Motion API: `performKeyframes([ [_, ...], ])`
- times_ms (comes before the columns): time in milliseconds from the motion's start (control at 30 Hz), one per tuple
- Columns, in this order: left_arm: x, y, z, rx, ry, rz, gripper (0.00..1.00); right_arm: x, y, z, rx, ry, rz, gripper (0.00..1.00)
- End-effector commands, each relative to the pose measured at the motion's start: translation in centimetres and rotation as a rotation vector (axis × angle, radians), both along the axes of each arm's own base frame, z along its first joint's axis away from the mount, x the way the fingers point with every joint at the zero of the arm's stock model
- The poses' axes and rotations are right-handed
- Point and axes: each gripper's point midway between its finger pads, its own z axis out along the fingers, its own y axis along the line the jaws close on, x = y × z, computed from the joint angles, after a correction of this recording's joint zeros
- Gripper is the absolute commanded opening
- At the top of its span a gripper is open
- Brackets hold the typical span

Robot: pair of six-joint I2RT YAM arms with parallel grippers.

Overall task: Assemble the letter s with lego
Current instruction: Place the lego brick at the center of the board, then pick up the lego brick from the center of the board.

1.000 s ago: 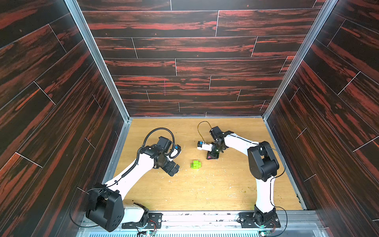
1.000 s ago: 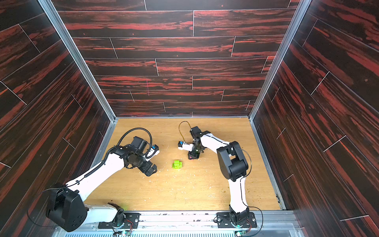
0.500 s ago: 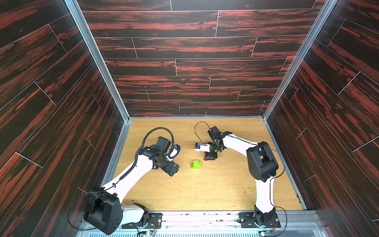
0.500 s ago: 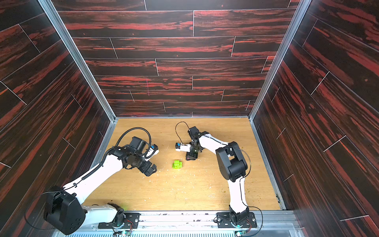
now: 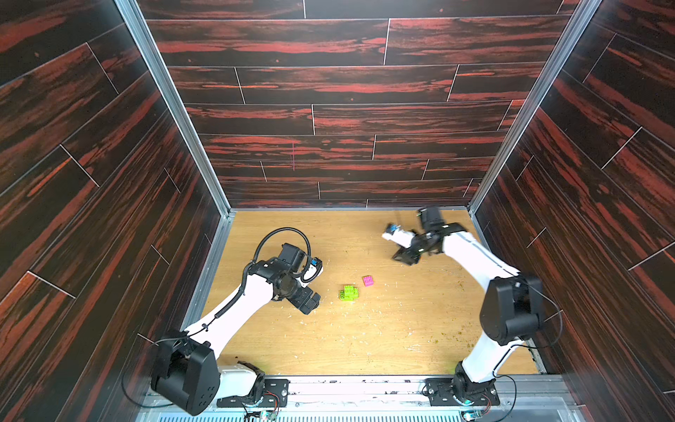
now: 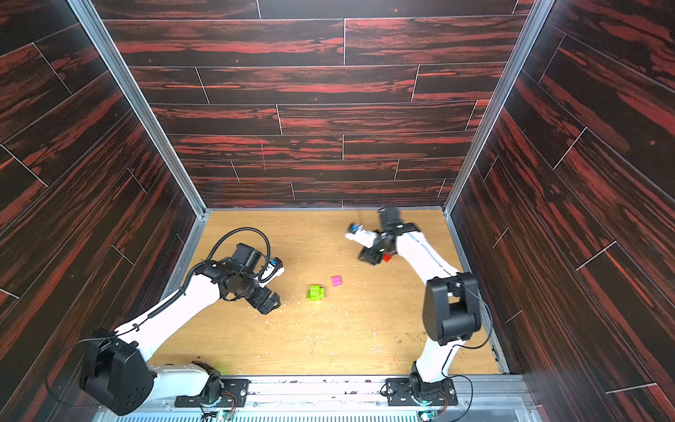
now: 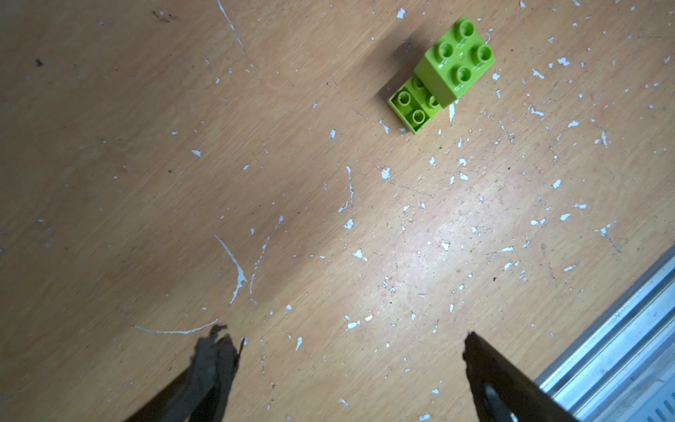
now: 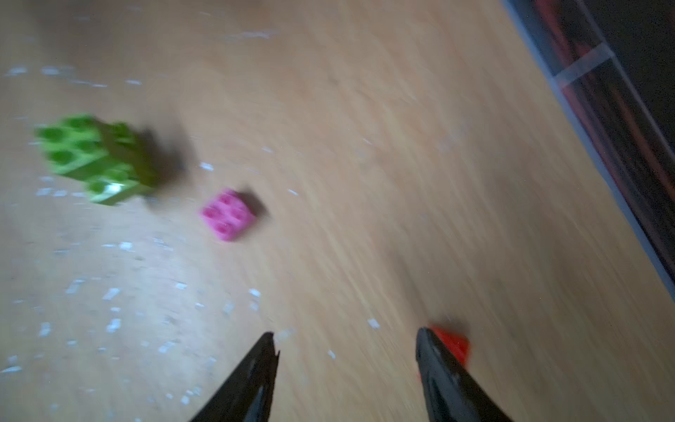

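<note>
The lego lies in three places on the wooden floor. Lime green bricks form a stepped, joined cluster [image 5: 349,292] [image 6: 316,292] [image 7: 438,73] [image 8: 95,157]. A loose pink brick [image 5: 367,280] [image 6: 336,280] [image 8: 228,215] sits just beside it, apart from it. A red brick [image 6: 387,258] [image 8: 451,343] lies at the back right. My right gripper [image 5: 403,257] [image 6: 369,257] [image 8: 346,334] is open over bare floor, and the red brick lies just outside one finger. My left gripper [image 5: 310,303] [image 6: 270,305] [image 7: 345,339] hangs wide open and empty, left of the green cluster. No joined letter s is in view.
Dark wood-pattern walls [image 5: 328,109] close in the floor on three sides, and the back wall is near my right gripper. A metal rail [image 7: 621,347] [image 5: 365,380] runs along the front edge. White flecks are scattered over the floor.
My right gripper has opened and swung away to the back right, leaving the pink brick on the floor beside the green cluster. The left arm has not moved.
</note>
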Motion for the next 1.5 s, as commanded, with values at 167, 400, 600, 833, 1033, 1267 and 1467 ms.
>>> performKeyframes([
  [167, 0.7, -1.2, 0.6, -0.055, 0.010, -0.011, 0.99, 3.0, -8.3, -3.8, -0.065, 0.018, -0.212, 0.65],
  [400, 0.9, -1.2, 0.7, -0.060, 0.009, -0.002, 0.98, 5.0, -8.6, -7.0, -0.047, 0.075, -0.214, 0.67],
  [600, 0.7, -1.1, 0.5, -0.059, 0.018, 0.014, 0.98, 6.2, -8.3, -9.1, -0.016, 0.136, -0.251, 0.69],
  [833, 0.6, -1.1, 0.6, -0.064, 0.018, 0.017, 0.98, 6.8, -8.2, -10.9, -0.011, 0.196, -0.271, 0.68],
  [1033, 0.8, -1.3, 0.6, -0.072, 0.018, 0.020, 0.98, 6.8, -7.5, -11.9, -0.009, 0.231, -0.257, 0.65],
  [1267, 0.4, -1.0, 0.5, -0.054, 0.026, 0.014, 0.98, 6.7, -6.8, -13.2, -0.031, 0.263, -0.239, 0.50],
  [1467, 0.0, -0.7, 0.3, -0.043, 0.033, 0.011, 0.98, 6.3, -6.6, -13.8, -0.045, 0.299, -0.237, 0.35],
])
